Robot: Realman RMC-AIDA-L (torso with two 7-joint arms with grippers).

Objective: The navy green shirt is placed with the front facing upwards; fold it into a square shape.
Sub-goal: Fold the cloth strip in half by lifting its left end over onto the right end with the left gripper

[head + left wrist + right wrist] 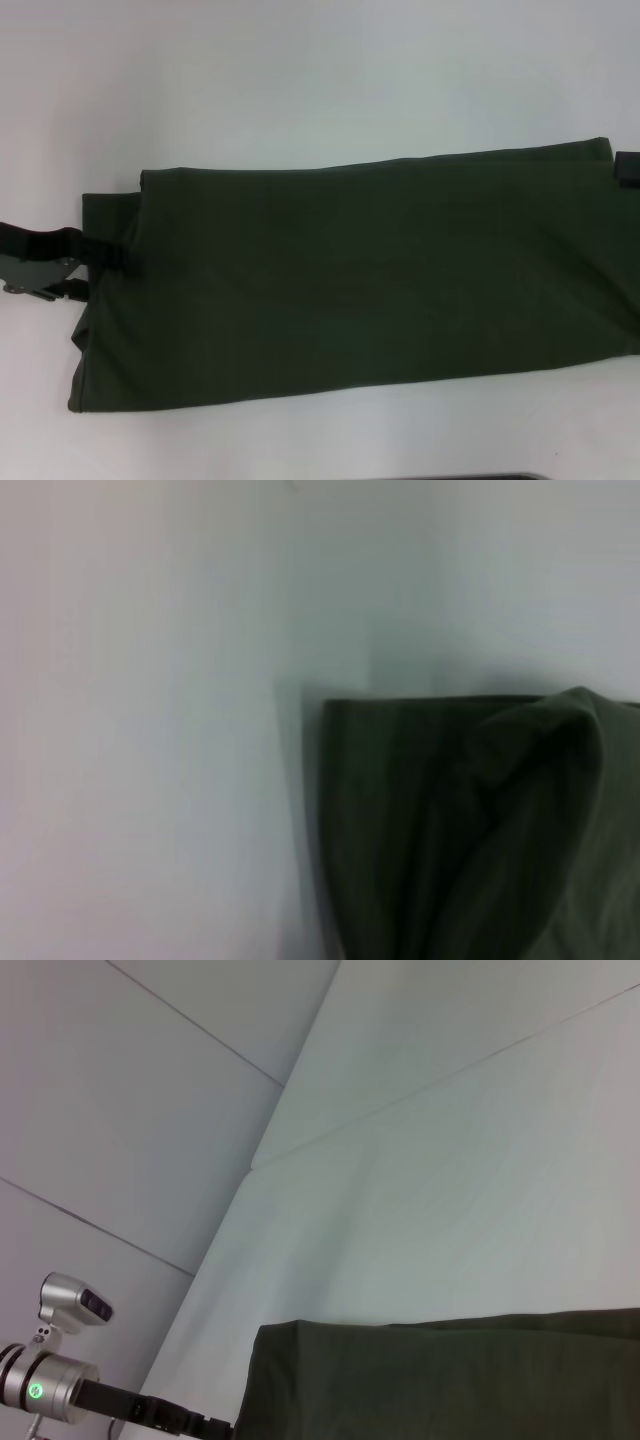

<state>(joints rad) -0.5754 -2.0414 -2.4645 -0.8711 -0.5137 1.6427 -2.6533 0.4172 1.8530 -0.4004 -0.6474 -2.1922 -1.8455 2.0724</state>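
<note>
The navy green shirt [370, 280] lies on the white table as a long dark olive band, folded lengthwise, with no lettering showing. My left gripper [108, 254] comes in from the left and sits on the shirt's left end, its black fingers [100, 250] open at the cloth edge. In the left wrist view the shirt [470, 830] bulges up towards the camera. My right gripper [628, 168] shows only as a black piece at the shirt's far right upper corner. The right wrist view shows the shirt's [450, 1385] far end and my left arm [55, 1385] beyond it.
The white table [300, 70] stretches bare behind the shirt and along the front edge [300, 440]. A dark strip [460, 477] shows at the very bottom of the head view.
</note>
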